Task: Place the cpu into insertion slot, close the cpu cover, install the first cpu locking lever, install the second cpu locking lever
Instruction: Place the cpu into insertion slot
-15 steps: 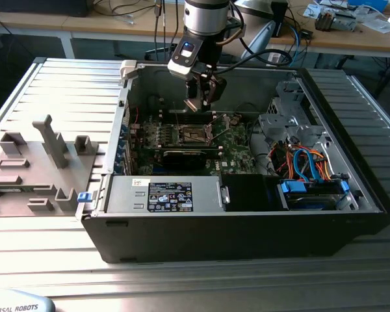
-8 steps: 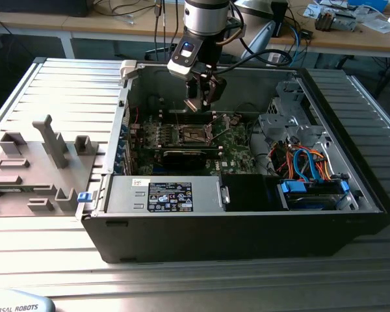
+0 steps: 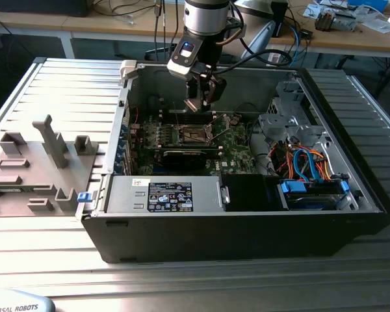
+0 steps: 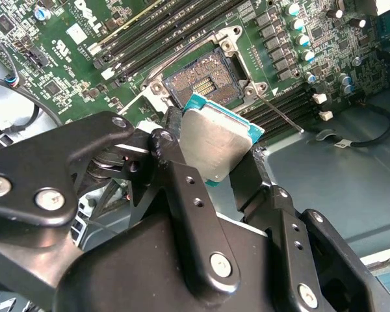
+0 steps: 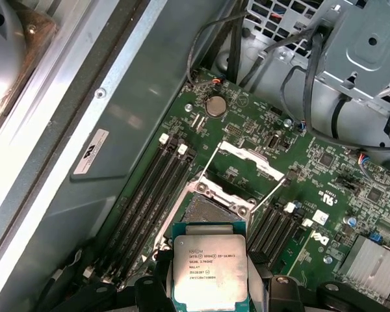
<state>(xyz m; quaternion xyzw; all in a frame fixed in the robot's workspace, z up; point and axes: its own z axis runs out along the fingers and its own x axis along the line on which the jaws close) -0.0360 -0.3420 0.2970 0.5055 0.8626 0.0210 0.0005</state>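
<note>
My gripper (image 4: 214, 155) is shut on the cpu (image 4: 216, 144), a small square chip with a silvery top and teal edge, one black finger on each side. The cpu (image 5: 210, 270) hangs just above and short of the insertion slot (image 5: 211, 211), which lies bare with its dark contact field showing (image 4: 201, 81). The cpu cover (image 5: 250, 160), a thin silver frame, stands tipped open on the far side of the slot. Two thin locking lever rods (image 5: 270, 197) stick up beside it. In the exterior view the gripper (image 3: 200, 104) hovers inside the open computer case over the slot (image 3: 194, 134).
Long black memory slots (image 5: 153, 188) flank the socket. A black graphics card (image 3: 185, 156) lies in front of it, the power supply (image 3: 162, 195) nearer still. A drive cage (image 3: 292, 117) with coloured cables (image 3: 305, 162) fills the exterior view's right. Grey fixtures (image 3: 39, 162) sit outside.
</note>
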